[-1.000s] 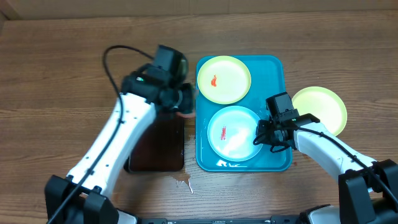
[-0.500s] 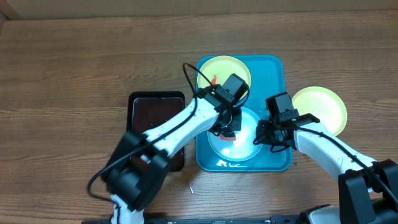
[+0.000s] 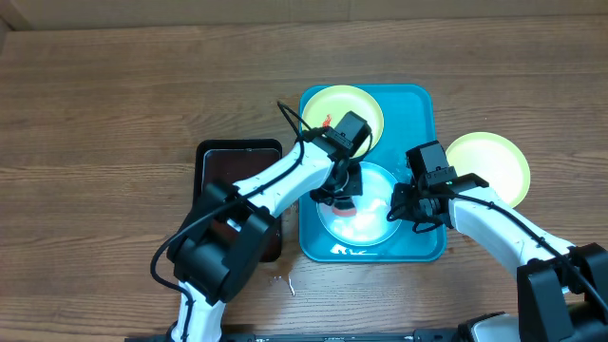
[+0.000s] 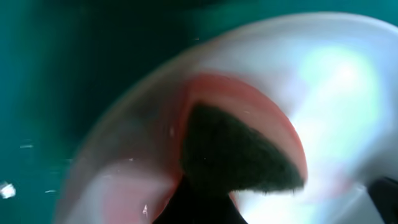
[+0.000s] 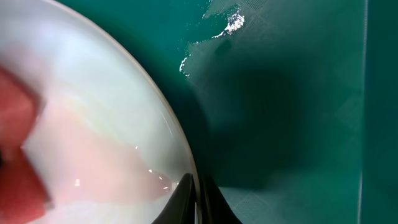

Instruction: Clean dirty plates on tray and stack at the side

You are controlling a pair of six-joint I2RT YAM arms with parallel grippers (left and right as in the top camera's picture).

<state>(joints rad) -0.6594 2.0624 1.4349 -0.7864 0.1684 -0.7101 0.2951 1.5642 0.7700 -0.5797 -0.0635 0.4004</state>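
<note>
The turquoise tray point(image 3: 418, 104) holds a pale yellow-green plate point(image 3: 332, 106) with a red smear at the back and a pale blue-white plate point(image 3: 369, 223) in front. My left gripper point(image 3: 344, 190) is shut on a sponge point(image 4: 236, 149), dark pad and pink-red body, pressed onto the blue-white plate point(image 4: 336, 81). My right gripper point(image 3: 401, 211) is shut on that plate's right rim; the right wrist view shows its fingers point(image 5: 198, 193) pinching the rim of the plate point(image 5: 93, 106). A second yellow-green plate point(image 3: 494, 161) lies on the table right of the tray.
A black tray point(image 3: 228, 161) with a dark brown inside lies left of the turquoise tray, partly under my left arm. A small wet spot point(image 3: 280, 279) marks the wood near the front edge. Droplets point(image 5: 230, 25) sit on the tray floor.
My left arm swung from over the black tray to the blue-white plate, sponge down on it, and has since shifted slightly. My right gripper has stayed on the rim.
</note>
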